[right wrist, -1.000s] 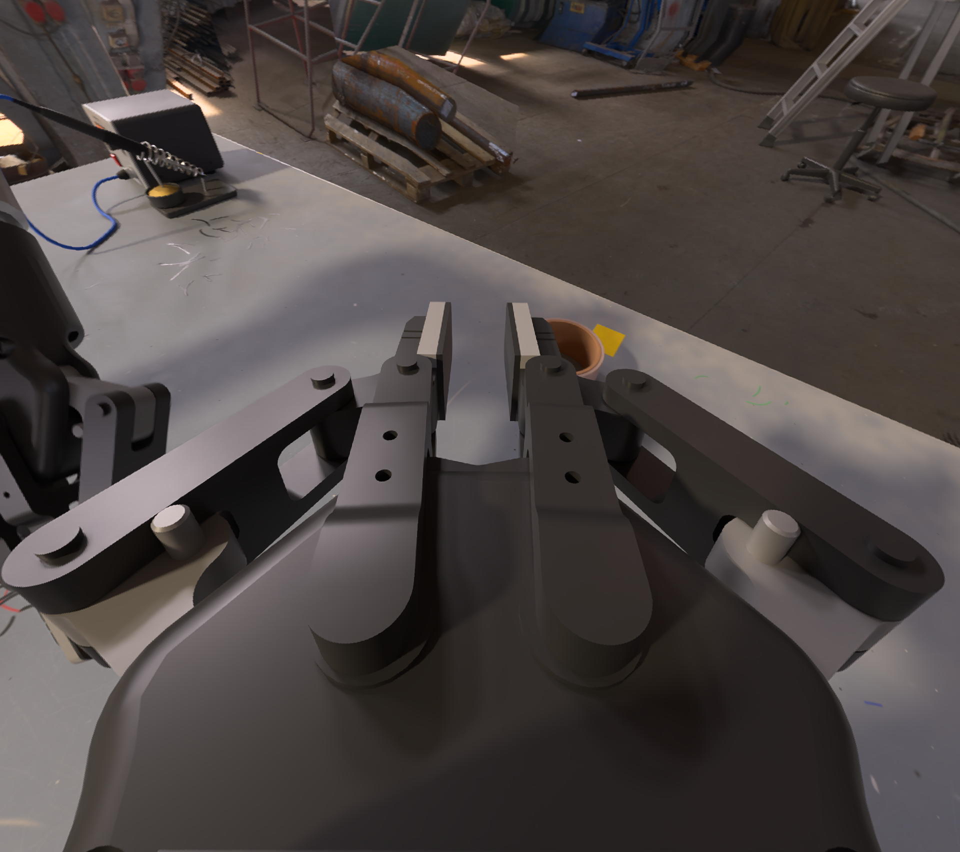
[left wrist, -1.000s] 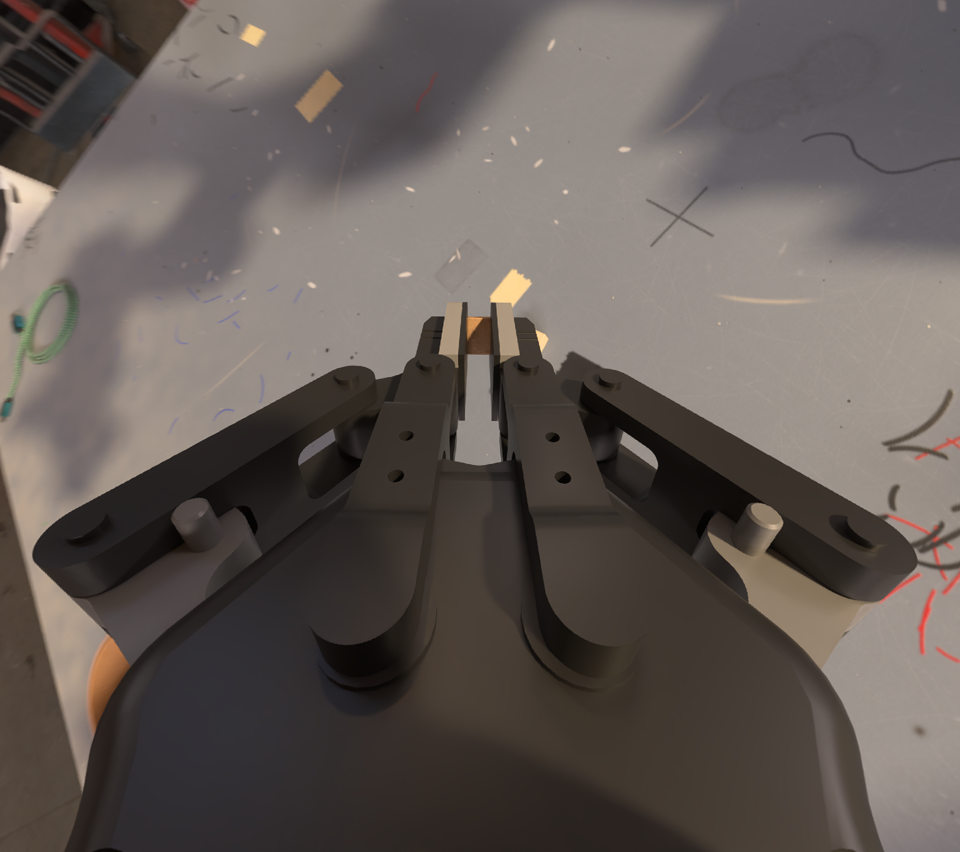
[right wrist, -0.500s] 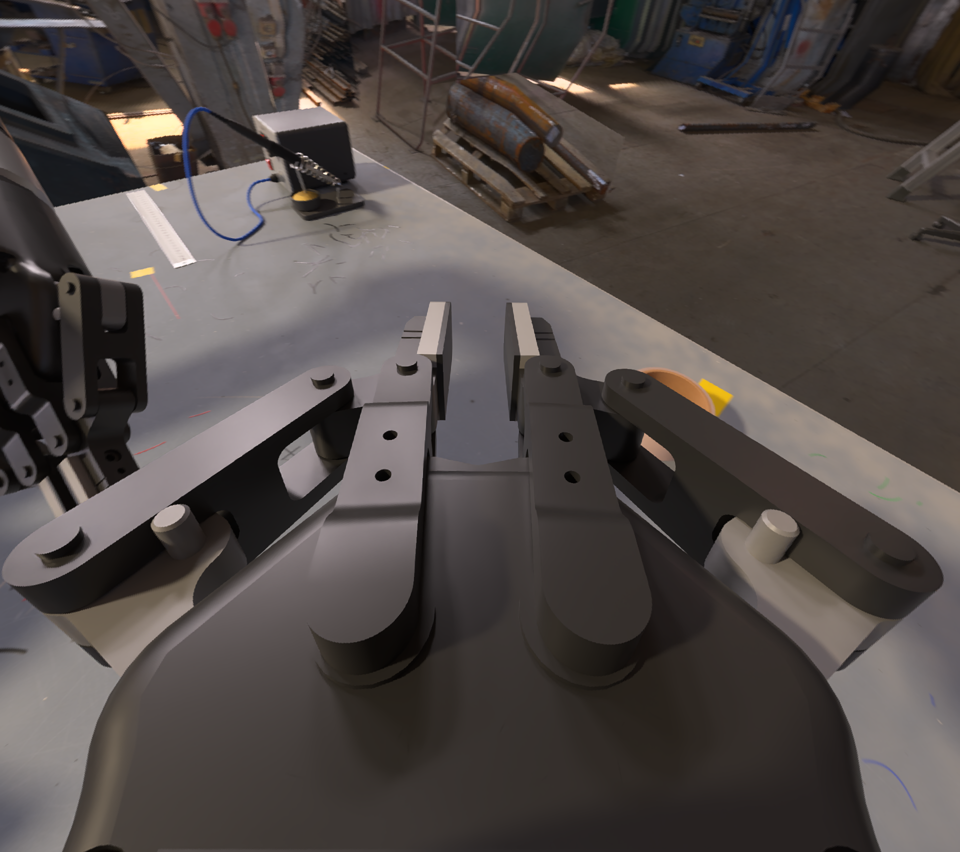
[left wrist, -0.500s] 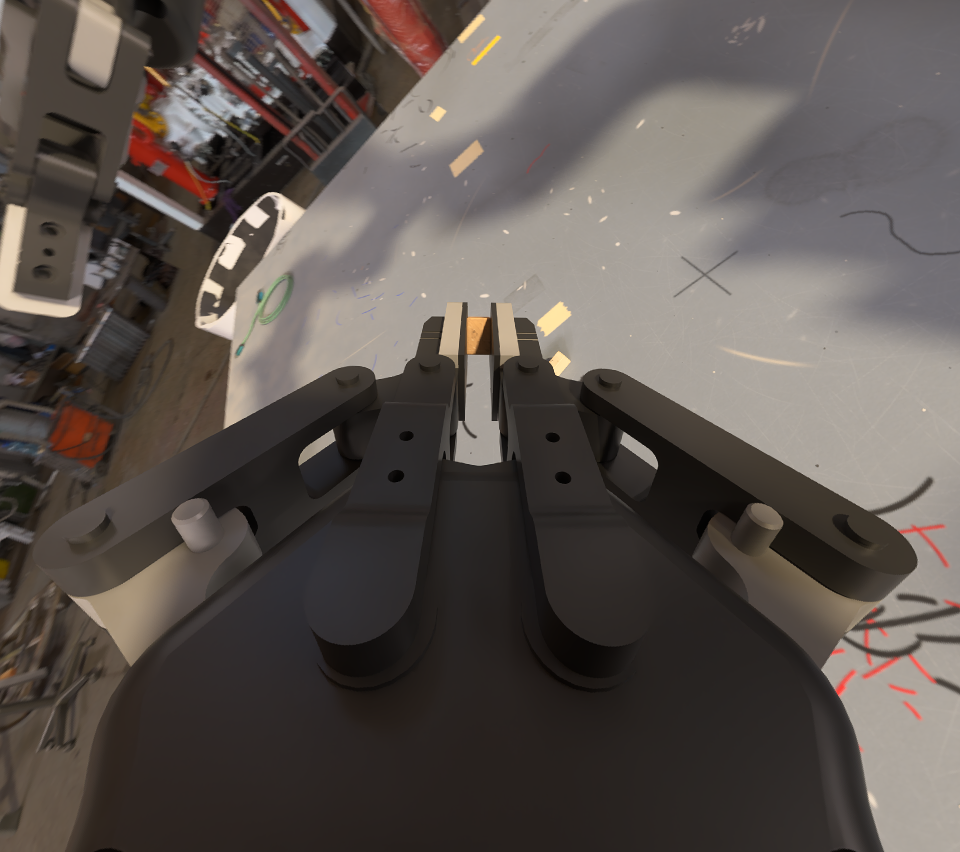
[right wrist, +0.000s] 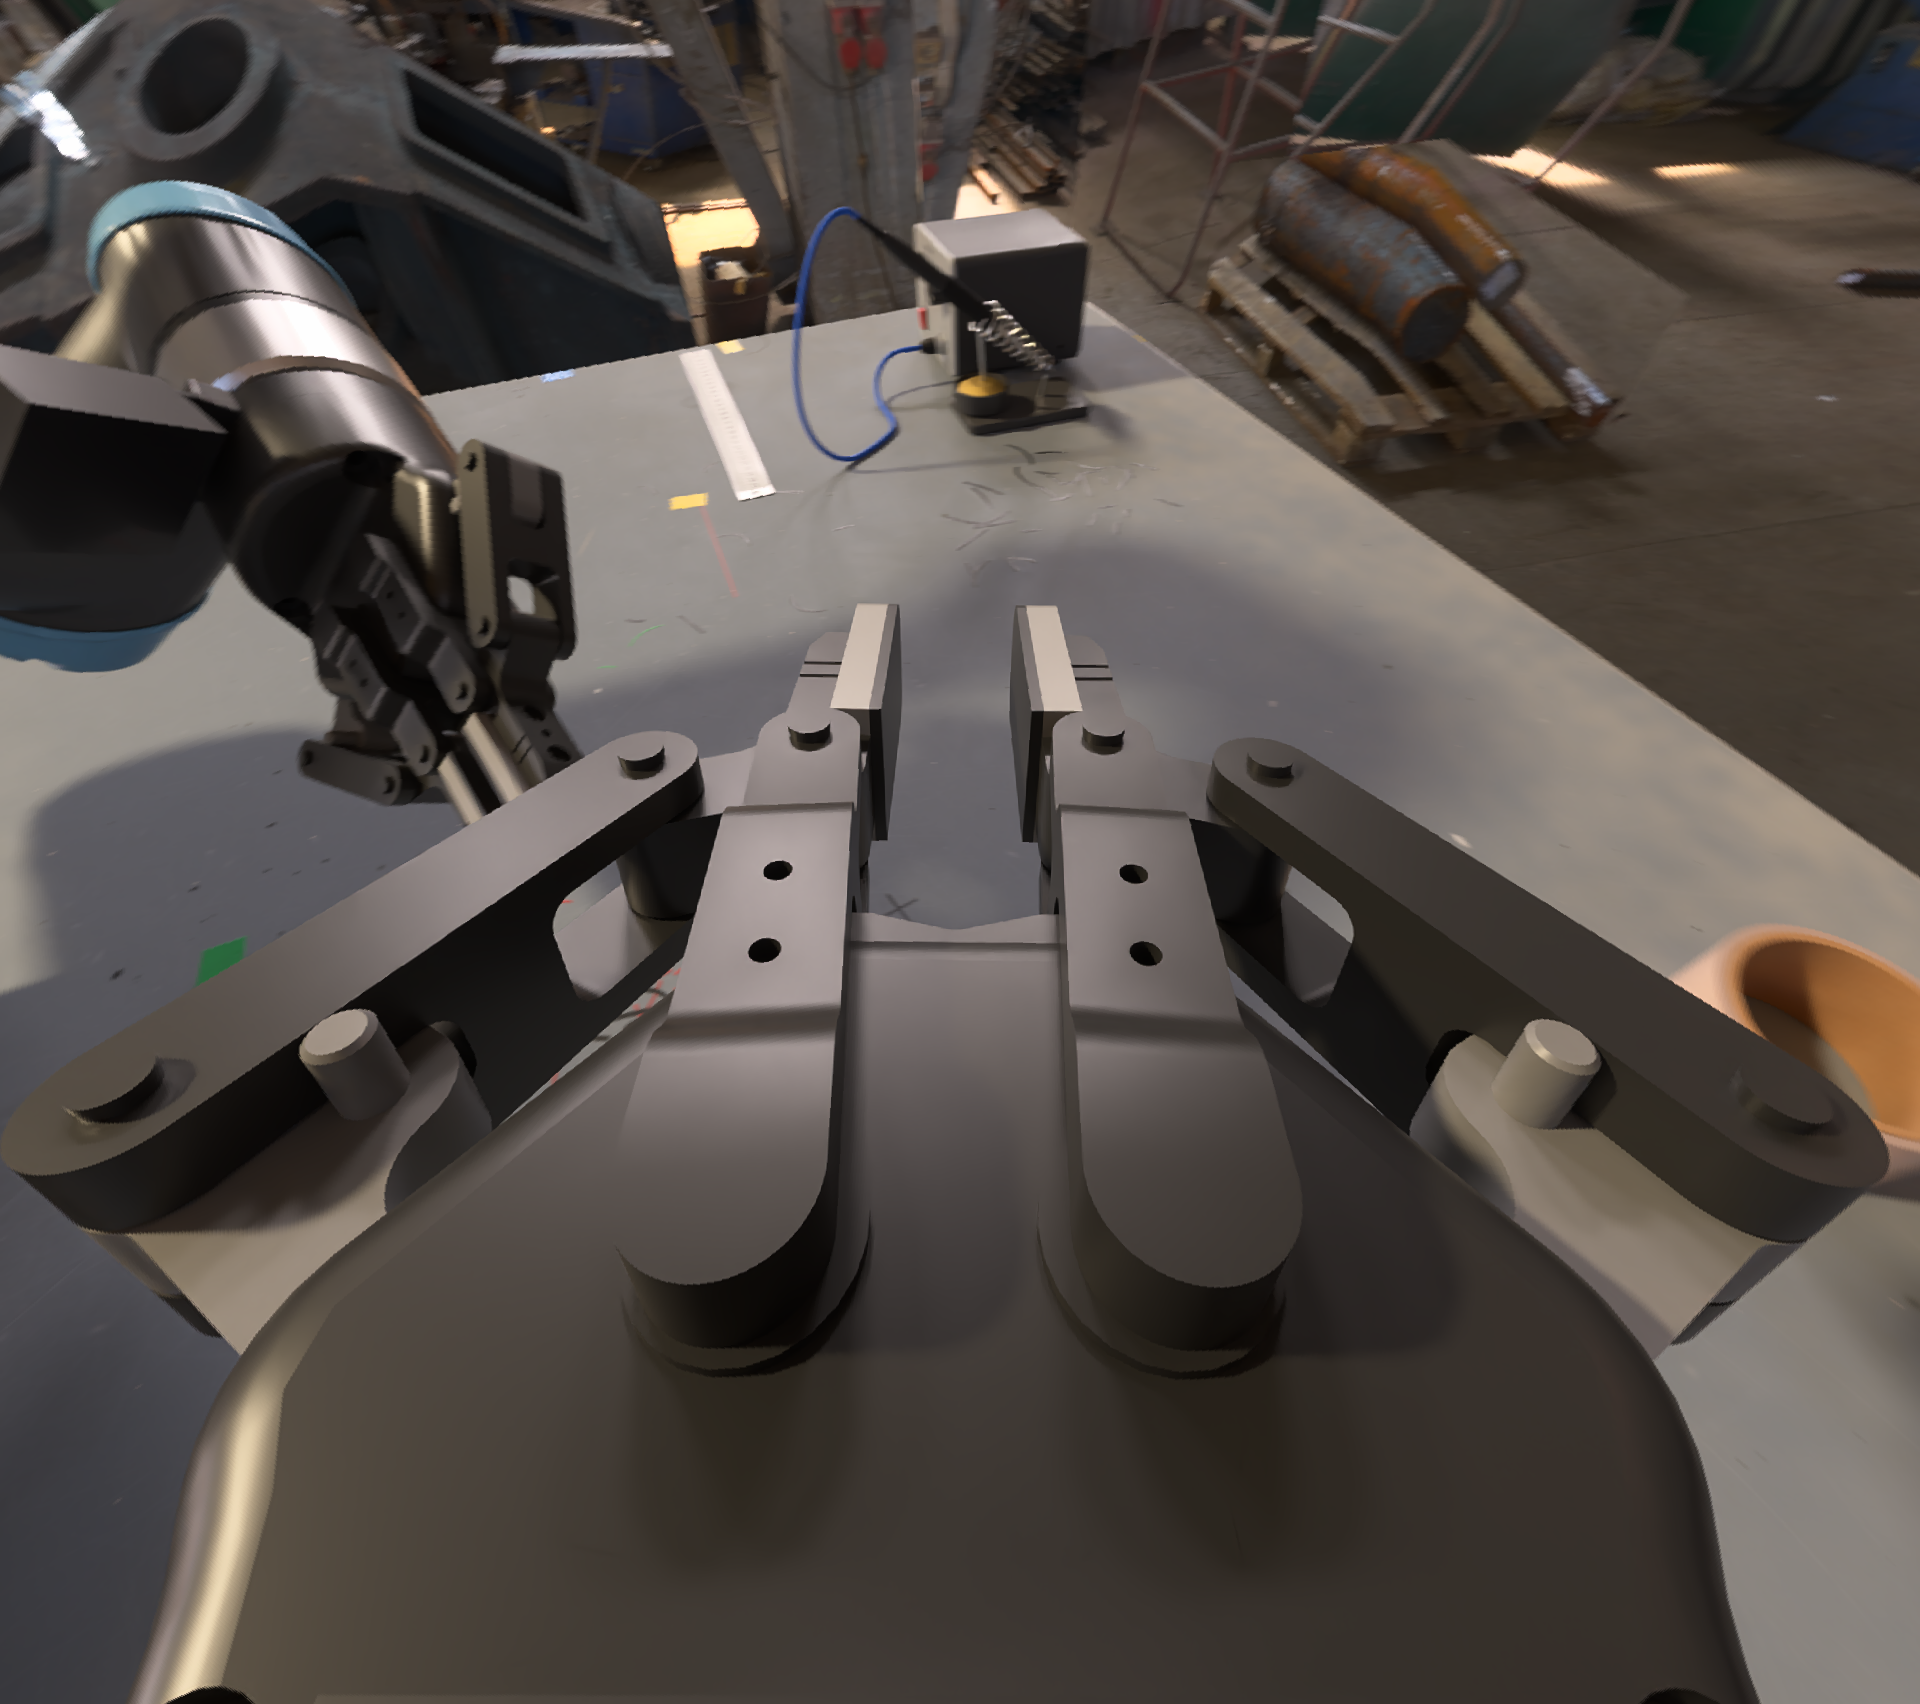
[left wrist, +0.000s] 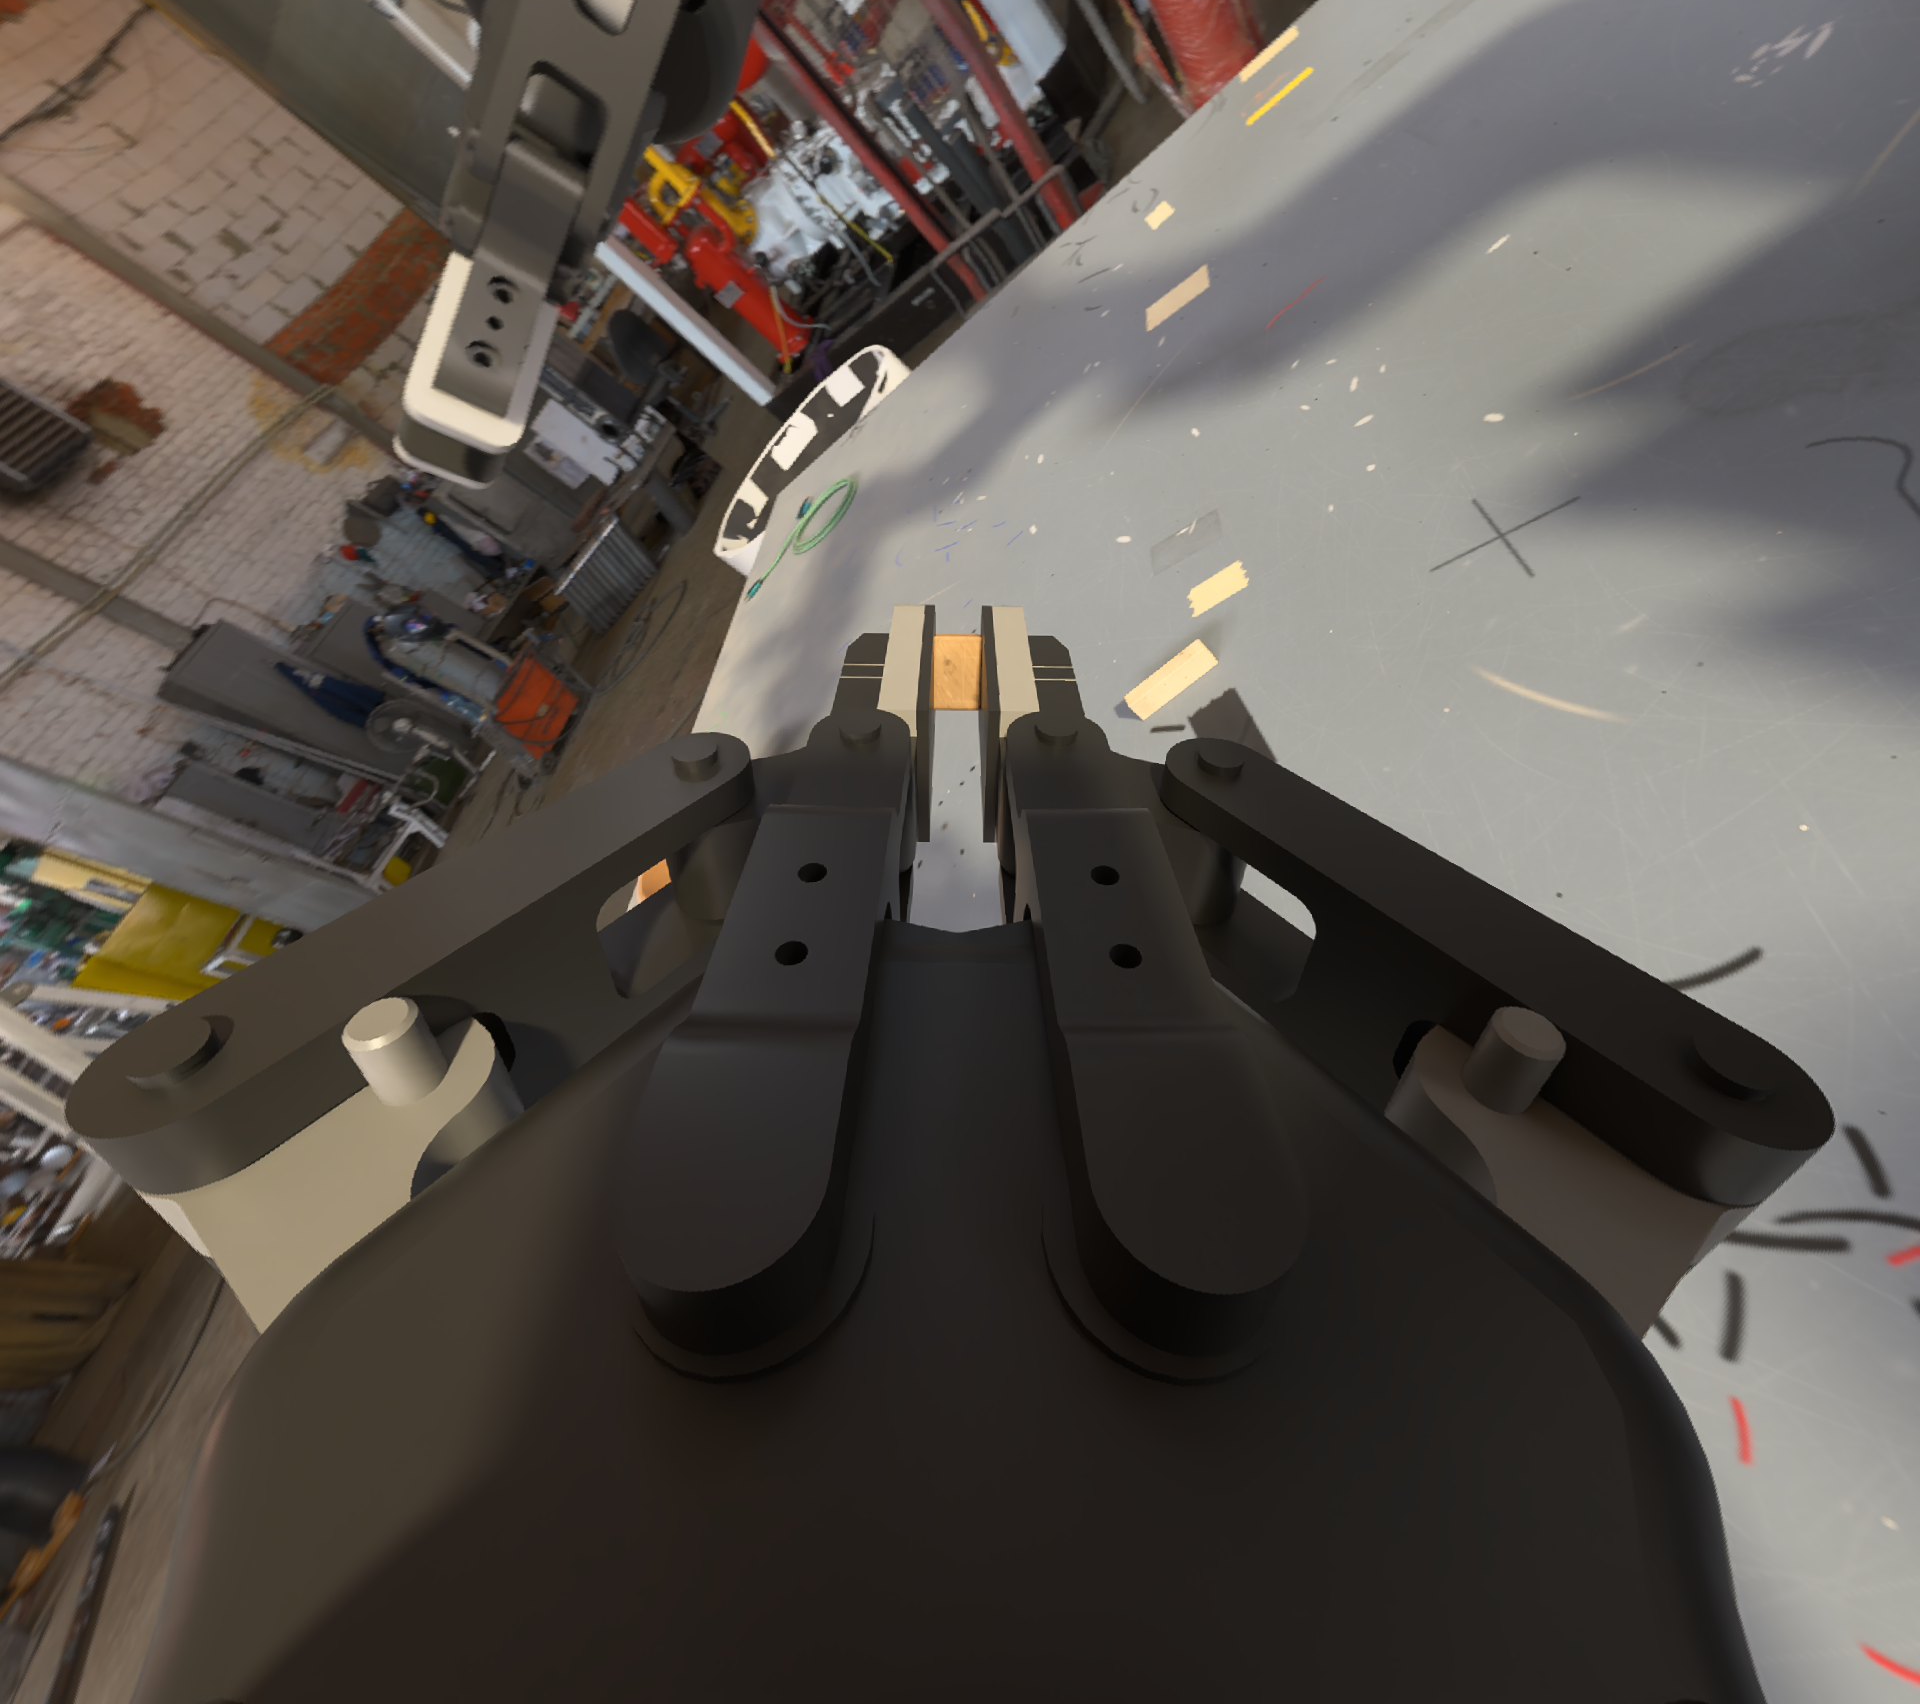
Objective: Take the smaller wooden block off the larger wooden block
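The left gripper (left wrist: 957, 667) is clamped on the small wooden block (left wrist: 956, 670), held above the grey table (left wrist: 1558, 719). The right gripper (right wrist: 954, 659) hangs partly open with nothing between its fingers, near a clay pot (right wrist: 1829, 1010).

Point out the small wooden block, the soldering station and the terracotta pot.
small wooden block (left wrist: 956, 670), left wrist view, face showing between the pads
soldering station (right wrist: 1023, 272), right wrist view, grey box front
terracotta pot (right wrist: 1813, 1000), right wrist view, inner wall

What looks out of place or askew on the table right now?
Nothing looks spilled or broken. The small wooden block sits square between the left gripper jaws, lifted clear of the table. The right gripper hangs open and empty. The terracotta pot stands upright. The larger block isn't in view.
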Motion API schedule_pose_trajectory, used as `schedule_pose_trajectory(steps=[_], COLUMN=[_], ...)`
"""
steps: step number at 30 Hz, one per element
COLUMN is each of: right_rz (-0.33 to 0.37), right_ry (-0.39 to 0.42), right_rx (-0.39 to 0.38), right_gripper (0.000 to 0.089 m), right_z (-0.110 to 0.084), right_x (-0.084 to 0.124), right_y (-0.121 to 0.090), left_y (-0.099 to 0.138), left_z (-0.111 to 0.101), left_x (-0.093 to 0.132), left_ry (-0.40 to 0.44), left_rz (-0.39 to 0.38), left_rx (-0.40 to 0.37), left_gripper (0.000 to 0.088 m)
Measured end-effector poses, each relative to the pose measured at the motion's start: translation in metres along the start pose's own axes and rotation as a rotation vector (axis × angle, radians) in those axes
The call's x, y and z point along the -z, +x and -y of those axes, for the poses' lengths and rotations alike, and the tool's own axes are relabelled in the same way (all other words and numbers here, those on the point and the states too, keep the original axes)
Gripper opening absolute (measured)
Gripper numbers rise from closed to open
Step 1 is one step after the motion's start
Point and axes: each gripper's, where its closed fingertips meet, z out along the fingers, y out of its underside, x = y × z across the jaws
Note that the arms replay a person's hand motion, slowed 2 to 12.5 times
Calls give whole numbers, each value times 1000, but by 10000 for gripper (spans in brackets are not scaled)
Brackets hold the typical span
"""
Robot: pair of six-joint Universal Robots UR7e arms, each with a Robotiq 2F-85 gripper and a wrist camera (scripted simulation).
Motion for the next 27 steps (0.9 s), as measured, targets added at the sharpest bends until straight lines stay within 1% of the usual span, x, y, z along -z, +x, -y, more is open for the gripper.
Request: schedule_pose_trajectory(steps=[3, 7, 13, 19, 27], right_rz=[66, 143, 219, 256, 273], right_ry=[-18, -55, -113, -159, -186], right_rx=[4, 13, 32, 41, 70], right_gripper=[194, 194, 198, 203, 210], right_z=[-5, -16, -36, -57, -80], right_x=[-13, -31, -55, -75, -99], right_y=[-22, -51, -86, -111, -129], left_y=[4, 11, 22, 34, 46], left_z=[-4, -9, -24, -41, -62], left_x=[17, 39, 70, 96, 122], left_ry=[1, 0, -32, -79, -134], left_rz=[56, 125, 215, 277, 319], left_rx=[18, 37, 56, 61, 35], left_gripper=[77, 77, 77, 77, 77])
